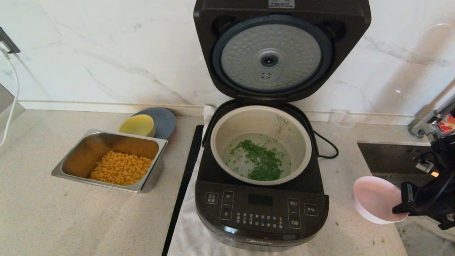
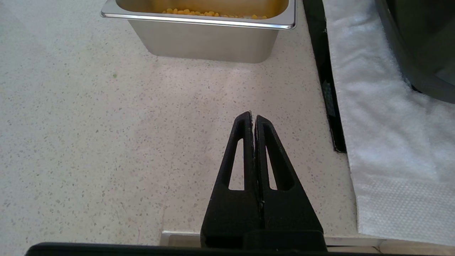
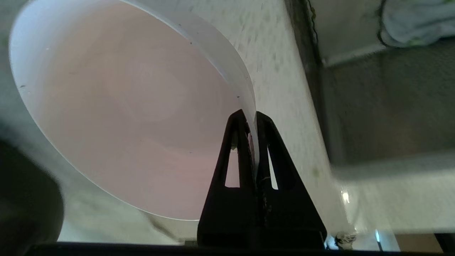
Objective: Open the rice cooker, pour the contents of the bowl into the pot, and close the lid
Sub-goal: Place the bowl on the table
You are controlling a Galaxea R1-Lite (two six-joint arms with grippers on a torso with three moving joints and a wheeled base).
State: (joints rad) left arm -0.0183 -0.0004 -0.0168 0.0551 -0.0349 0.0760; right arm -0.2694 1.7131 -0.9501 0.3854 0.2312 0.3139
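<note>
Pinching the rim of the bowl (image 1: 375,199), the right tool (image 3: 251,115) holds it tilted and empty above the desk (image 1: 53,220), right of the rice cooker (image 1: 261,199). Lid (image 1: 280,49) stands upright and open; chopped greens (image 1: 263,161) lie in the pot (image 1: 261,144). Left tool (image 2: 253,117), fingers pressed together on nothing, hovers over the desk near the corn tray (image 2: 209,39).

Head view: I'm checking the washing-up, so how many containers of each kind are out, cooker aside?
Steel tray: 1
Pink bowl, in the right hand: 1
Yellow dish: 1
Grey plate: 1
Total: 4
</note>
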